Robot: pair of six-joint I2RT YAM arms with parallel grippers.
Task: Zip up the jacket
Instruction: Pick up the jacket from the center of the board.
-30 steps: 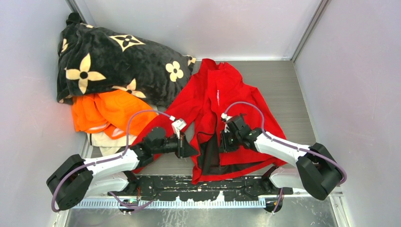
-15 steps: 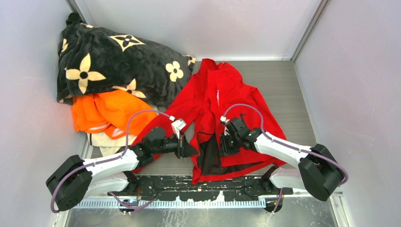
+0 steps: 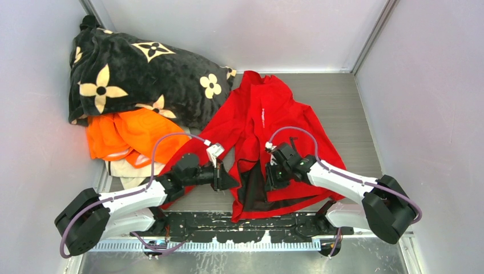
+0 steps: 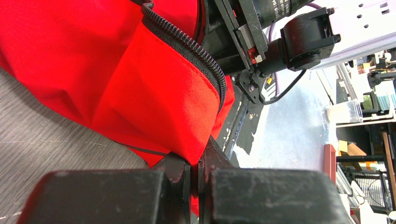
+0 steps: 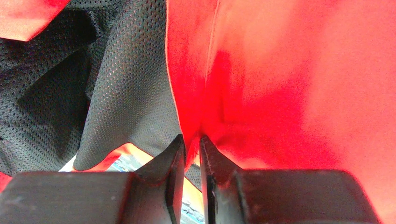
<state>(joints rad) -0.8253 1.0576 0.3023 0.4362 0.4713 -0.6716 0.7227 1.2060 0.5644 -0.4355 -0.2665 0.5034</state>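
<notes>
– So, what have you got hold of?

– Left gripper [image 4: 198,163]: my fingers are pressed together on a corner of the one bright red thin fabric jacket [image 3: 268,108], with the cloth nipped between the tips. Right gripper [image 5: 192,144]: fingers a sliver apart, with an edge of the same red cloth loose in that gap.

– Where is it lying?

– On the grey wood-grain table [image 3: 342,103], middle to right. Collar is toward the far wall, hem toward my bases. The upper front lies together. The lower front gapes and shows the dark mesh lining [image 5: 116,84]. My two grippers sit either side of that gap, left on the left flap edge and right on the right flap.

– Counts?

– One jacket. One black coil zip track [image 4: 187,46] runs down the flap edge in my left wrist view and ends just above my fingertips. One black plush blanket with cream flower prints [image 3: 131,74] is heaped in the far left corner: three whole flowers show, others are cut by folds. One crumpled orange garment [image 3: 131,134] sits at the blanket's near edge, beside the red sleeve. One cream cloth [image 3: 128,168] pokes out below the orange.

– Any text?

– One small white chest mark [image 3: 263,117], too small to read. There is white lettering on a black housing [image 4: 275,7] at the top of my left wrist view, cut off and unreadable.
</notes>
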